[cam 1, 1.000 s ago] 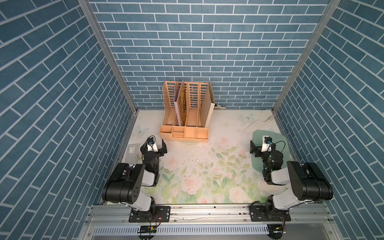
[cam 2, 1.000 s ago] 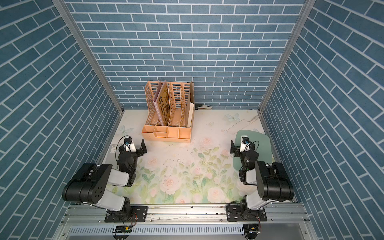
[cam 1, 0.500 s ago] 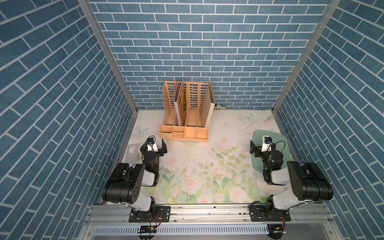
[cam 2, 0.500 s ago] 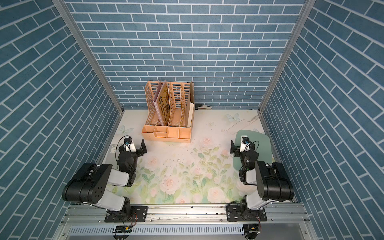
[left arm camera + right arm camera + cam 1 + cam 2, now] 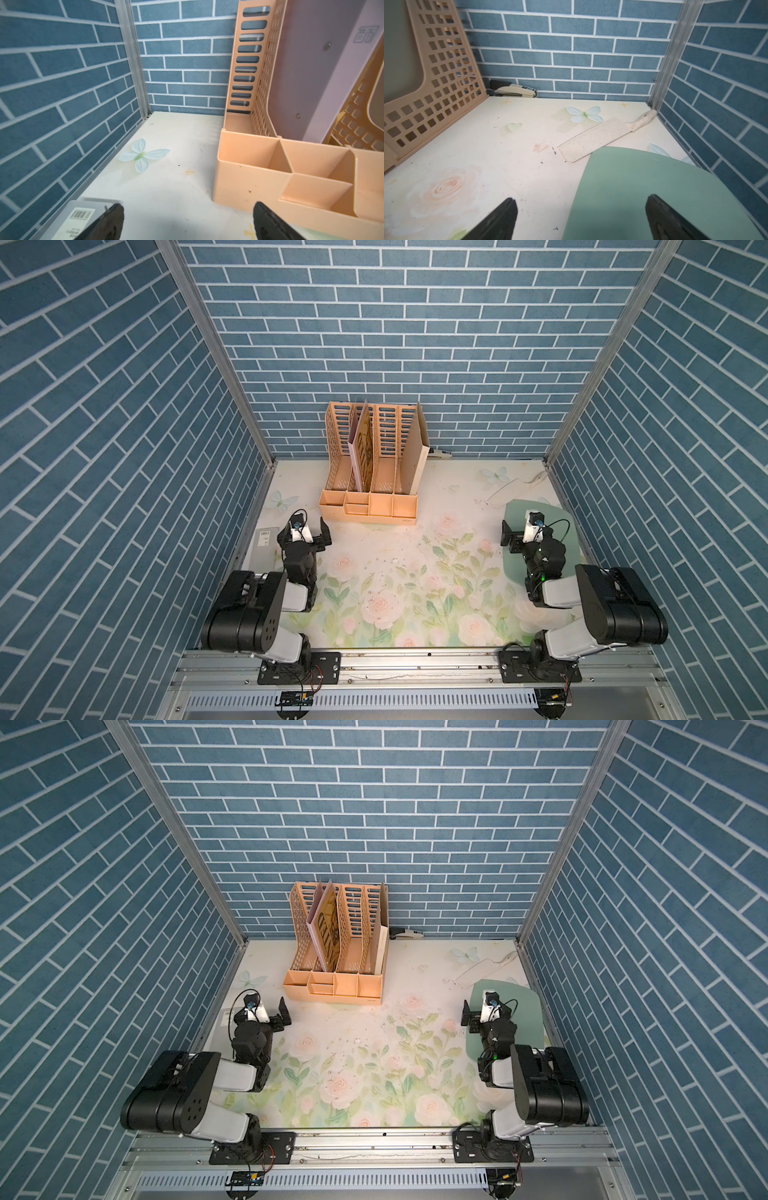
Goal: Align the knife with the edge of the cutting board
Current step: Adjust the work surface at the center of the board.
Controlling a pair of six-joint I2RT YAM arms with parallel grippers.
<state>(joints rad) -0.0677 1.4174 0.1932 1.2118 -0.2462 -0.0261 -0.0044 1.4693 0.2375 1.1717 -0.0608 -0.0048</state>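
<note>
1. Beyond the right gripper (image 5: pixel 581 198), whose jaws stood wide apart and empty, the knife (image 5: pixel 600 136) lay flat on the surface (image 5: pixel 508 166), its handle pointing away from the gripper.
2. The cutting board (image 5: pixel 654 197) lay under one finger of that gripper and stretched ahead. The blade sat aslant at its far edge, and contact could not be judged.
3. The left gripper (image 5: pixel 188 204) was likewise wide and empty, with a grey box (image 5: pixel 81 220) beside one finger and a file rack (image 5: pixel 259 166) beside the other.
</note>
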